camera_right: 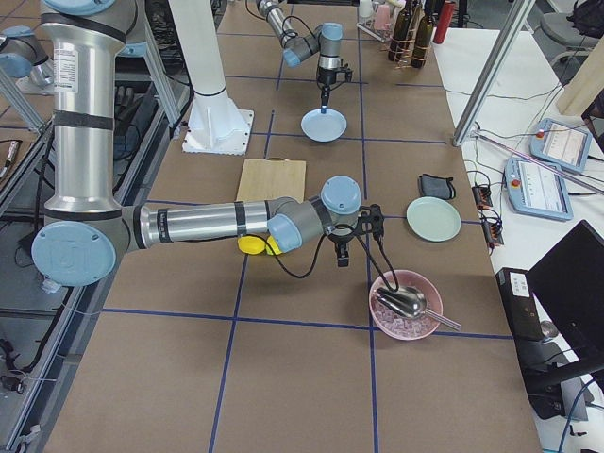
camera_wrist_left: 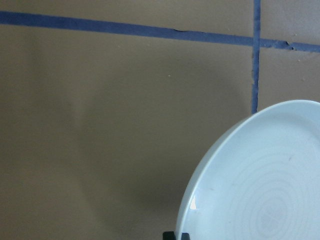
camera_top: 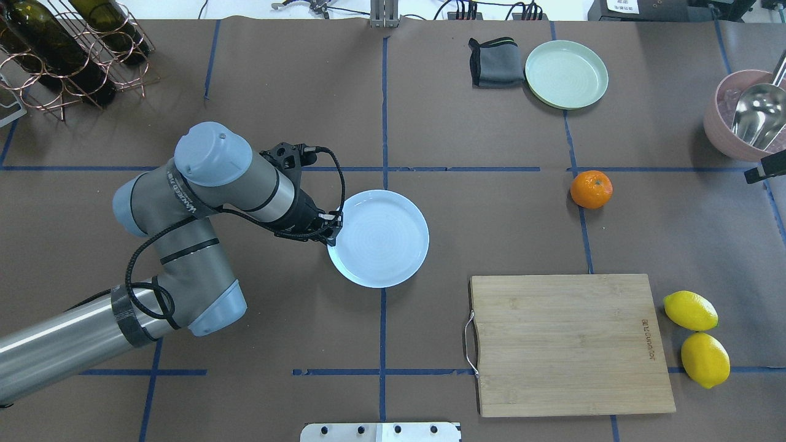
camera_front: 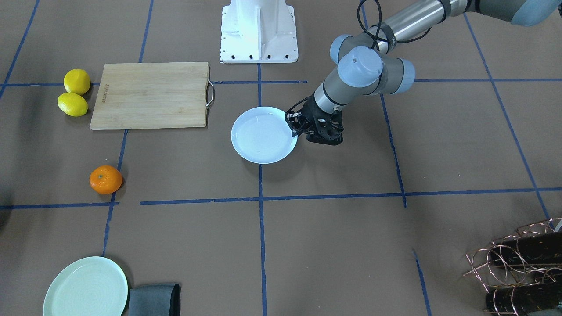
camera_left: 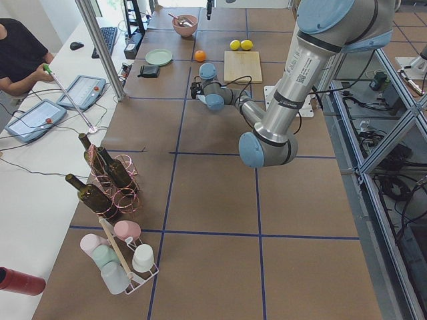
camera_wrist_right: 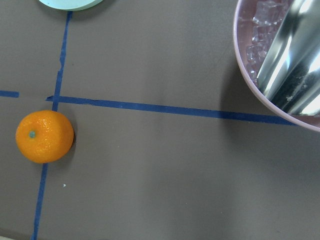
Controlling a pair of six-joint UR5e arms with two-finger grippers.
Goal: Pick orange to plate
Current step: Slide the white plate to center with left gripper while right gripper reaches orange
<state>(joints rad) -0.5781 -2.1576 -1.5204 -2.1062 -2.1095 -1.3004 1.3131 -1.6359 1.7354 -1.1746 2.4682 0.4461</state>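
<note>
Two arms frame the job. Leftmost in the overhead view, the left gripper (camera_top: 332,231) sits at the left rim of the white plate (camera_top: 381,238); its jaws pinch that rim. Further right, well apart from the plate, the orange (camera_top: 591,189) rests on a blue tape line (camera_top: 584,236). The right gripper (camera_right: 342,253) hovers nearer it, beside the pink bowl (camera_top: 717,113); its jaws stand wide open.

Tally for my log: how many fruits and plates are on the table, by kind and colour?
Orange: 1
Lemons: 2
White plate: 1
Green plate: 1
Total: 5
</note>
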